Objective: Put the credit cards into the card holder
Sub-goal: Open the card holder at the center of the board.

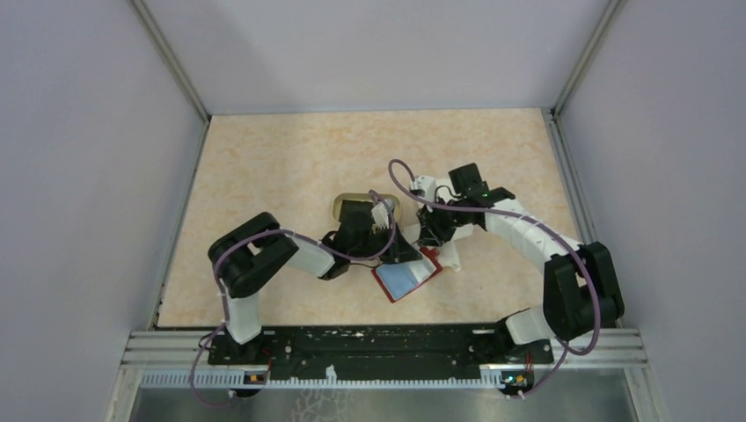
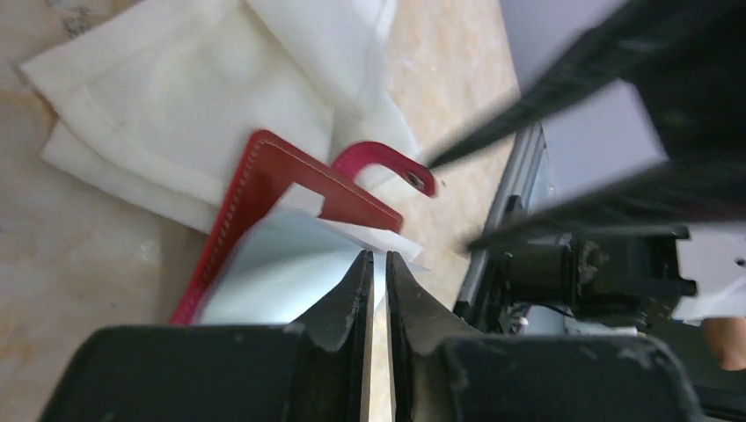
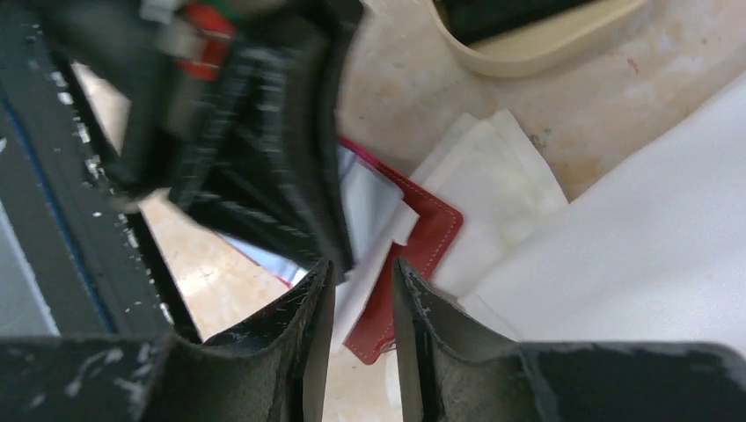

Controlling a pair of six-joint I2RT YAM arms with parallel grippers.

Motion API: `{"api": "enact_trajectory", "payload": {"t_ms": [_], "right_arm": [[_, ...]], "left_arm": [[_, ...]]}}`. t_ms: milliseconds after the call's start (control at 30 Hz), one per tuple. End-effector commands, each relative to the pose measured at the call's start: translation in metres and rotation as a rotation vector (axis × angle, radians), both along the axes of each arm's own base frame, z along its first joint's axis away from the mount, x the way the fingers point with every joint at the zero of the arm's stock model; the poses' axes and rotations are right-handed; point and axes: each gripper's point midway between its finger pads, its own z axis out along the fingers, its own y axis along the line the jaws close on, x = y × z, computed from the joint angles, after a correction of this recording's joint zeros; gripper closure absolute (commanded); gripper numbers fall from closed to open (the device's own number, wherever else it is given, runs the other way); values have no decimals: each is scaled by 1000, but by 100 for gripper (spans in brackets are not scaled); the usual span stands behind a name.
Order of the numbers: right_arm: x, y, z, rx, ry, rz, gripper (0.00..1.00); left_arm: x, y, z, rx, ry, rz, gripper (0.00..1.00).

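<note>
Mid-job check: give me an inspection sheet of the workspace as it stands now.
Surface: beige marbled table, no spills seen.
Job's things: red card holder open, light blue sleeve pages inside it.
Clutter: white cloth against the holder; tan tray behind, dark contents.
Grippers: left tool nearly shut at the sleeve pages' edge, grip unclear; right tool open above the holder.
Cables: purple cables loop along both arms.
Surroundings: grey walls, black base rail.

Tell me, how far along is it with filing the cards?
Done: the red wallet lies open. In hand: no card; the left hand is at the wallet's pale blue sleeve page. Left: dark cards, apparently, in the tan tray.
</note>
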Motion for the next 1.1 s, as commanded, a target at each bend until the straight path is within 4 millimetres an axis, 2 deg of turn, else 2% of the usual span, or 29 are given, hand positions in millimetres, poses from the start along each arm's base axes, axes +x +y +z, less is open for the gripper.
{"api": "enact_trajectory", "payload": {"t_ms": [0,100,200,267,400,533,667,800,833,900,933,1000,1067], "right_arm": [[-19,22,62,239,-85,190,70],[-49,27,78,342,-120,370,72],[-68,24,67,372,-167,494,74],[-74,19,56,354,-217,559,76],[-85,13,44,343,-317,669,76],[-90,9,40,327,-368,738,75],[-90,11,55,345,-400,758,74],[-78,15,73,335,-480,728,69],[-72,16,79,332,-499,699,67],[-59,20,98,331,-541,644,51],[-54,22,108,335,-547,621,44],[-45,27,126,354,-515,577,39],[-36,36,140,401,-447,525,39]], "left_arm": [[15,-13,-21,24,12,36,85],[24,-18,-32,59,13,53,85],[31,-20,-37,85,-1,72,85],[32,-21,-32,65,-16,66,85],[28,-16,-9,16,-70,65,82],[28,4,16,22,-167,112,78],[28,33,42,66,-307,164,75],[34,71,56,184,-424,254,67],[38,83,57,223,-461,285,61],[42,104,72,253,-557,337,46],[45,116,76,272,-593,377,34],[52,138,87,280,-636,473,6],[58,149,98,250,-659,488,1]]}}
